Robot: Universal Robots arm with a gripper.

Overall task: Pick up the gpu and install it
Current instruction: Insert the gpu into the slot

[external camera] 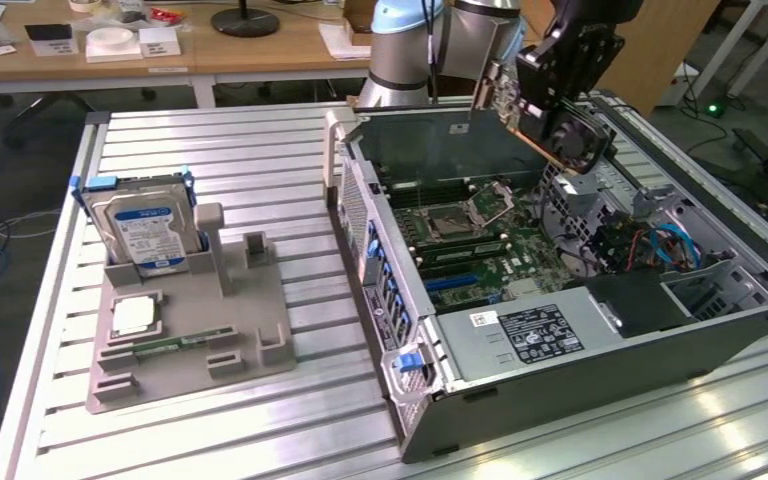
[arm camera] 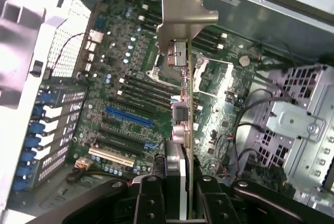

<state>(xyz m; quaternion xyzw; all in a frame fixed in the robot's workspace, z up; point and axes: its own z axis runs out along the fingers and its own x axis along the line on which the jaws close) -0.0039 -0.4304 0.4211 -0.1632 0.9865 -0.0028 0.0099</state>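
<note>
Honestly, with your claw (arm camera: 180,195) clamped on the gpu (arm camera: 186,104) hanging edge-on above the motherboard (arm camera: 130,72) in the open case (external camera: 598,380), I'd hold it square to the blue slot (arm camera: 129,116) and go down slow.

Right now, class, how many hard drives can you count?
1: the hard drive stands upright in the grey holder, at the exterior view's left of the case, whose bays may hide more.
</note>
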